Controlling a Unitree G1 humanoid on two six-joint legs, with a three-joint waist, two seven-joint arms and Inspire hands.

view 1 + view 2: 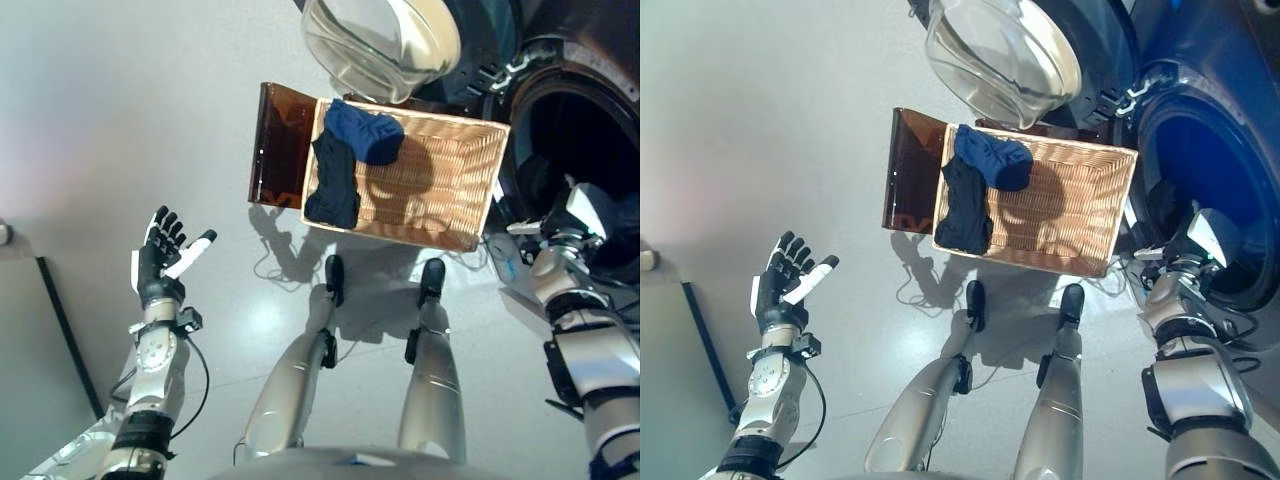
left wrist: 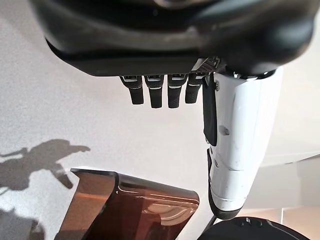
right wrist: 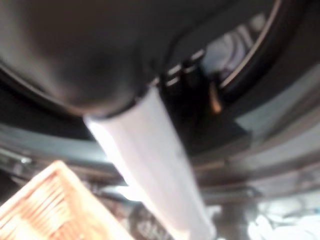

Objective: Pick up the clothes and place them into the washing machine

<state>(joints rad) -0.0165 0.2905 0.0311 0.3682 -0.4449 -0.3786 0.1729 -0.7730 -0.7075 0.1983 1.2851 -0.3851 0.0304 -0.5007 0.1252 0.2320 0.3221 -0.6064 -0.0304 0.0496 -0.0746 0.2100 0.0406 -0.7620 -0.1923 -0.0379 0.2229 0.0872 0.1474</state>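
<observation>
A blue garment and a dark navy garment lie in the left part of the shallow wicker basket. The basket rests on a low dark brown box beside the washing machine drum, whose round glass door stands open. My left hand is open and empty, raised over the floor well left of the basket. My right hand is at the drum's opening, right of the basket, with the thumb straight and the fingers relaxed, holding nothing.
The brown box also shows in the left wrist view. A corner of the basket lies close beside my right hand. A dark strip runs along the floor at the far left. Bare grey floor spreads left of the box.
</observation>
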